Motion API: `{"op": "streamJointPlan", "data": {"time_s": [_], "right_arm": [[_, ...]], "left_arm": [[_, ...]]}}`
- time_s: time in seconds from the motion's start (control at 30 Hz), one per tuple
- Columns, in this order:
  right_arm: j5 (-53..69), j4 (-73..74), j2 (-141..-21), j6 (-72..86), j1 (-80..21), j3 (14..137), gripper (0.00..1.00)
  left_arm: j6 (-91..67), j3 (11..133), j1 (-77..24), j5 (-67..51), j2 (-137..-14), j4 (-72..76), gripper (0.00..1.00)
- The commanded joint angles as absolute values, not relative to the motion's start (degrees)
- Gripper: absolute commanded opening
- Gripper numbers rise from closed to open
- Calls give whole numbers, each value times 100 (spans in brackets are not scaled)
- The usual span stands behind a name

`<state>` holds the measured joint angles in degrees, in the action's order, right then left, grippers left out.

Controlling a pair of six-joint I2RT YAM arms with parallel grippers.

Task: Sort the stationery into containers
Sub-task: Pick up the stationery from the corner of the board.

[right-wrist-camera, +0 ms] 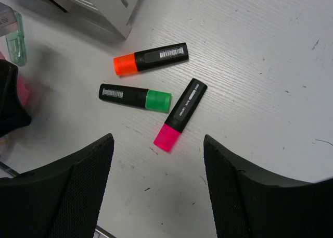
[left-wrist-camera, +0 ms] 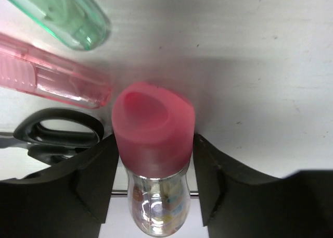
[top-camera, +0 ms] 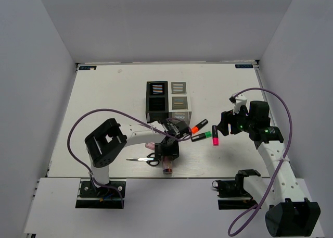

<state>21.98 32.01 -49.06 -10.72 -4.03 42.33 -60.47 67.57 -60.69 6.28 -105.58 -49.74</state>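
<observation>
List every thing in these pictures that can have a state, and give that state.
Pink-capped tube: capped, between two black fingers.
Left gripper: astride the tube; whether it grips is unclear.
Right gripper: open, empty, above the highlighters.
Highlighters: all three capped, lying loose on the table.
Scissors: closed, lying flat.
Boxes: four, upright, tops open.

1. Table (top-camera: 104,92): white, lightly scuffed.
2. Slatted boxes (top-camera: 167,101): four, two black, two pale, clustered mid-table.
3. Orange highlighter (right-wrist-camera: 151,58), green highlighter (right-wrist-camera: 135,96), pink highlighter (right-wrist-camera: 180,114): close together.
4. Scissors (left-wrist-camera: 52,134): black-handled.
5. Pink tube (left-wrist-camera: 153,139): lying beside the scissors.
6. Green capsule (left-wrist-camera: 62,14), pink capsule (left-wrist-camera: 52,79): side by side.
</observation>
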Motion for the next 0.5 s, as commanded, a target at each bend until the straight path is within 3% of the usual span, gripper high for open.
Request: {"op": "streamJointPlan", "data": {"time_s": [0.0, 0.17, 0.3, 0.47], "right_arm": [[2171, 3199, -4834, -1072, -396, 4447, 72], [2153, 3191, -4825, -1090, -396, 4439, 72], [2145, 3208, -4808, -1081, -396, 4438, 72], [2171, 3199, -4834, -1099, -387, 4438, 72]], "left_arm": [[-5880, 6732, -5959, 1090, -10950, -4544, 67], [-5862, 6741, -5968, 1081, -10986, -4544, 38], [-5854, 6609, -6099, 993, -10793, -4561, 3], [-5634, 7055, -6626, 1264, -10170, -4842, 0]]}}
